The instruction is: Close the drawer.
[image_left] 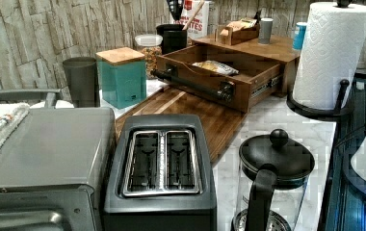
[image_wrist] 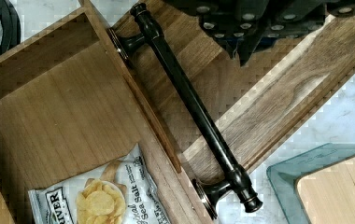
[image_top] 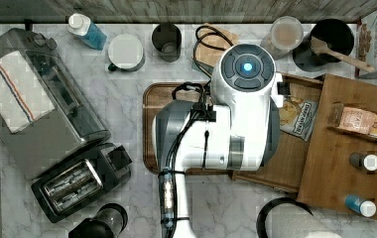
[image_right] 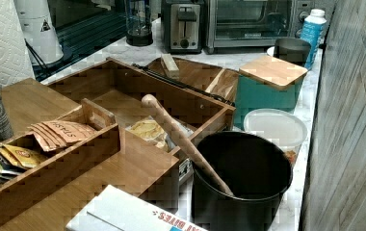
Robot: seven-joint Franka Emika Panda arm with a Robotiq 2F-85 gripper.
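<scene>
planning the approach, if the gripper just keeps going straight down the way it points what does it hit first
Probably the dark wooden tray, just beside the drawer's black handle. The gripper hangs over the tray, off the bar's outer side; depth is unclear, so a finger might graze the handle first.

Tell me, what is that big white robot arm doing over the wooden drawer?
The robot arm hangs over a kitchen counter, above a wooden drawer that is pulled out. A bag of chips lies inside the drawer. The drawer's dark bar handle sits right below the arm's wrist, over a darker wooden tray. Nothing is touching the handle, so the drawer is not yet pushed shut.
</scene>
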